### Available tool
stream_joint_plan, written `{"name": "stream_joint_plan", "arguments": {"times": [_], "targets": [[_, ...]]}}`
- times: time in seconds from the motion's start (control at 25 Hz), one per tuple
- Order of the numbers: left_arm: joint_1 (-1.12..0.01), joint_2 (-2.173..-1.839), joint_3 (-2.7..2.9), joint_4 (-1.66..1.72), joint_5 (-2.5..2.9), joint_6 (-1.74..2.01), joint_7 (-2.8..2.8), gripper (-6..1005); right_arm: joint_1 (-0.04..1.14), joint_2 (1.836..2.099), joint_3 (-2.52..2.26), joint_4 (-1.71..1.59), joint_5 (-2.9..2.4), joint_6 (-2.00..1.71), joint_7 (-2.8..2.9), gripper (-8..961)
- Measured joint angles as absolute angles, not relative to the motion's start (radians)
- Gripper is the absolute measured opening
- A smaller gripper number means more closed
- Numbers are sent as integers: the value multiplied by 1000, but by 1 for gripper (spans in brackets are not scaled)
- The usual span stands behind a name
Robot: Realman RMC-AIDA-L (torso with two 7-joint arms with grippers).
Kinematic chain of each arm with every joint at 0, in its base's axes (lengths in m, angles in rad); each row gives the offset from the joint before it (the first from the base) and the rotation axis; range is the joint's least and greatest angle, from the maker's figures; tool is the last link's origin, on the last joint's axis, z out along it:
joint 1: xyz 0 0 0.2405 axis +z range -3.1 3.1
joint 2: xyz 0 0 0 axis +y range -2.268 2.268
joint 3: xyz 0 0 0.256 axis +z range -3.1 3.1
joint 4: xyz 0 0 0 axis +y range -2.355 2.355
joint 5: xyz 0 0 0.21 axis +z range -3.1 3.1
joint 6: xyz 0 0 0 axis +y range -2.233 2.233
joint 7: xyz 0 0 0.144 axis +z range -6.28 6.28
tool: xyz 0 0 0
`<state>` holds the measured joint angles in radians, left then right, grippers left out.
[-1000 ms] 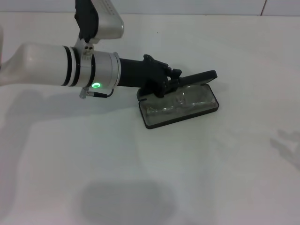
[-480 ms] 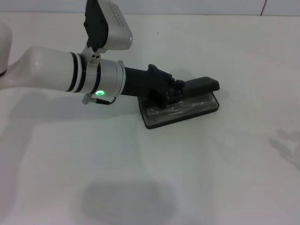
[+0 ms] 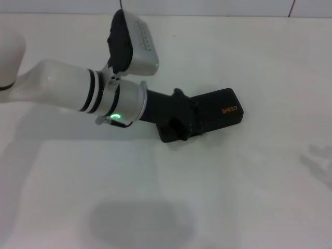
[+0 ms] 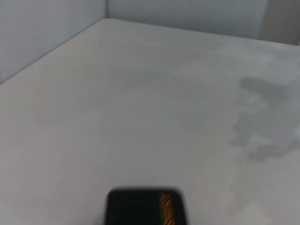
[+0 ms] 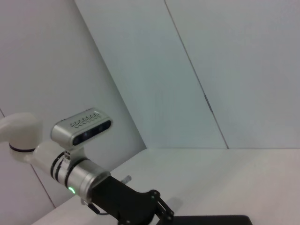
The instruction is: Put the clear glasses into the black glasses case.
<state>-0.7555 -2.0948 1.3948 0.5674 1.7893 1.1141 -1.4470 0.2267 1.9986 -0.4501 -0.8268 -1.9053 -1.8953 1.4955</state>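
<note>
The black glasses case [image 3: 218,111] lies shut on the white table, its lid's orange lettering facing up. The clear glasses are hidden; nothing of them shows outside the case. My left gripper [image 3: 181,126] rests on top of the lid at the case's left end, black against black. The left wrist view shows only the case's far end [image 4: 140,206] with the lettering. In the right wrist view the left gripper [image 5: 161,213] sits at the end of the case [image 5: 211,219]. The right arm is out of view.
The white table [image 3: 233,197] stretches open in front of and to the right of the case. The left arm's forearm and its wrist camera [image 3: 135,44] reach in from the left. A wall borders the table's far edge.
The case lid has swung down from open to shut, covering the clear glasses that lay inside. My left gripper moved right and down onto the lid.
</note>
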Motion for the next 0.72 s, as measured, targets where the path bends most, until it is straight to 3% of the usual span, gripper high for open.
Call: {"name": "stream_joint_plan", "arguments": {"times": [0.48,0.68,0.72], "targets": [[-469,-2076,1173,989,1514,1590,-1470,290,235,2000,-463,-832,-1910,-1956,1454,336],[-369,-2071,1004,1011,1501,1770,-1338,299,268,2006,-520,-771,-1838,-2071,1339,405],[-350,-2070,994,1010,1500,1793,-1320,341,273,2007,-543,-758,-1806,-2091,1317,419]]}}
